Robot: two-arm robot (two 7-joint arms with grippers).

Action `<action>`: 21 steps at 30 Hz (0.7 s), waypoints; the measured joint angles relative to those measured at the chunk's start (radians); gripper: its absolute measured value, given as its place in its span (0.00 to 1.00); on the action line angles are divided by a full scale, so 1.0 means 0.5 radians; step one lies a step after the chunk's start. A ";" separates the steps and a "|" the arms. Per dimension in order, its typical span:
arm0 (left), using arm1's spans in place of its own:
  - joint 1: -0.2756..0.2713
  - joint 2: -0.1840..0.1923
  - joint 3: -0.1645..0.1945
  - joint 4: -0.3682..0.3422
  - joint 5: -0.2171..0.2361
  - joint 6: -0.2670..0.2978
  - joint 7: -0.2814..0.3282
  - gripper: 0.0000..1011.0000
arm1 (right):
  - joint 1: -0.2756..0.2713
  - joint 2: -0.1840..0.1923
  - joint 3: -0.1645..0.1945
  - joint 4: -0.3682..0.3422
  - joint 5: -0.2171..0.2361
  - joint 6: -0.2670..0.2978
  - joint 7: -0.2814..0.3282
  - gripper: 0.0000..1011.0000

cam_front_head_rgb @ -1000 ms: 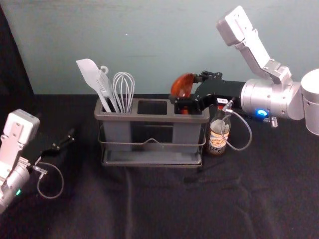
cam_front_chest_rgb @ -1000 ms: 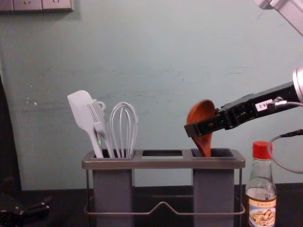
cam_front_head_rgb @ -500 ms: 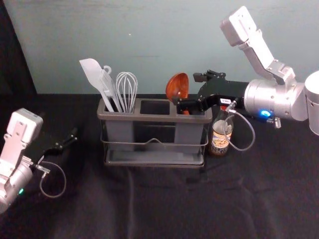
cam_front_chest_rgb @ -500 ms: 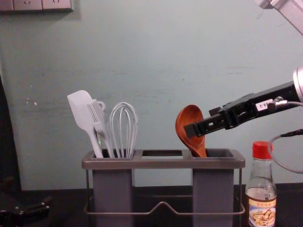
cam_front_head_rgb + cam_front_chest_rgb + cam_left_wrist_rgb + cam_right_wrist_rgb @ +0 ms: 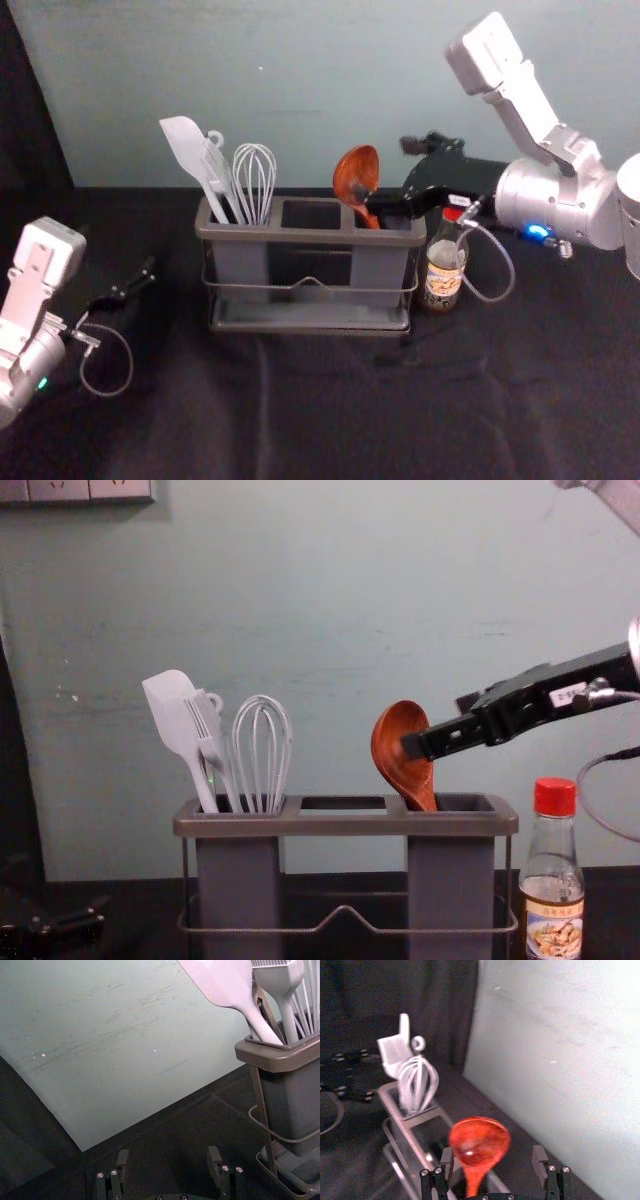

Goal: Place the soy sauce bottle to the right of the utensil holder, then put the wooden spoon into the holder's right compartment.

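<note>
Head view | right gripper (image 5: 385, 171) open at spoon (image 5: 355, 172); lower handle hidden | left gripper (image 5: 116, 251) open, left

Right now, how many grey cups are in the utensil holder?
2: the left cup holds light-coloured utensils; the right cup holds the wooden spoon, with the right gripper open beside it. In the chest view, wall shows beneath the middle opening, so none hides there.

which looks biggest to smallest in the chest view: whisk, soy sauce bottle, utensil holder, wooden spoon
1. utensil holder, cut off by the lower edge
2. soy sauce bottle, also cut off there
3. wooden spoon and whisk: visible parts too alike to rank
</note>
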 joint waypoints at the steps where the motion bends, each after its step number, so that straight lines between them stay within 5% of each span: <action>1: 0.000 0.000 0.000 0.000 0.000 0.000 0.000 1.00 | -0.045 0.006 0.026 -0.053 -0.024 -0.002 -0.065 0.99; 7: 0.000 0.000 0.000 0.000 0.000 0.000 0.000 1.00 | -0.243 0.040 0.131 -0.239 -0.081 -0.079 -0.226 0.99; 12: 0.000 0.000 0.000 0.000 0.000 0.000 0.000 1.00 | -0.519 0.088 0.236 -0.449 -0.157 -0.255 -0.392 0.99; 21: 0.000 0.000 0.000 0.000 0.000 0.000 0.000 1.00 | -1.135 0.147 0.423 -0.723 -0.342 -0.852 -0.694 0.99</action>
